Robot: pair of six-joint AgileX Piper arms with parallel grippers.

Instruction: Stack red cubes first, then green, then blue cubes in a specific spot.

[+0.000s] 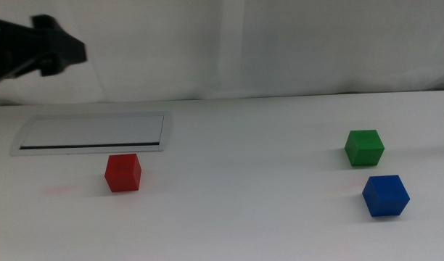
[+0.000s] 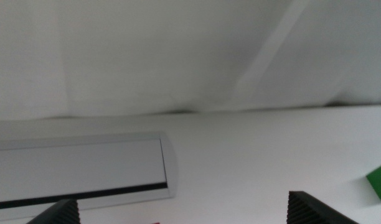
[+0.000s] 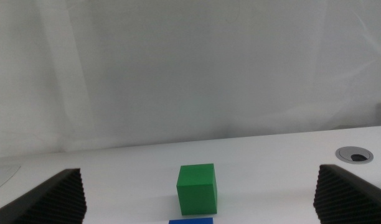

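While the white table [image 1: 244,217] lay broad and mostly bare before us, the grey-framed panel [image 1: 91,133] with its dark slot took up the far left of it, and we judged that the stack belonged on plain tabletop, not on that frame. Nothing was stacked yet; all three cubes sat apart.

Our left gripper [image 1: 51,49] hung high at the upper left in the middle view, nearer to us than the panel. In its wrist view its jaws stood wide apart with nothing between them. The red cube [image 1: 122,172] sat just in front of the panel's right end, farther from us than the gripper and well below it, so we judged that the coming move turned on a descent forward and down. This arm was plainly the closer one. The cube sat slightly turned to the table's edge, so the jaws would want squaring to a pair of its faces. Its far side lay close to the frame; the other sides were free.

Our right gripper [image 3: 200,205] did not show in the middle view; its wrist view had its jaws spread wide, empty, facing the green cube [image 1: 364,147] with the blue cube [image 1: 386,195] just nearer. Those two sat near each other on the right, well apart from the red.
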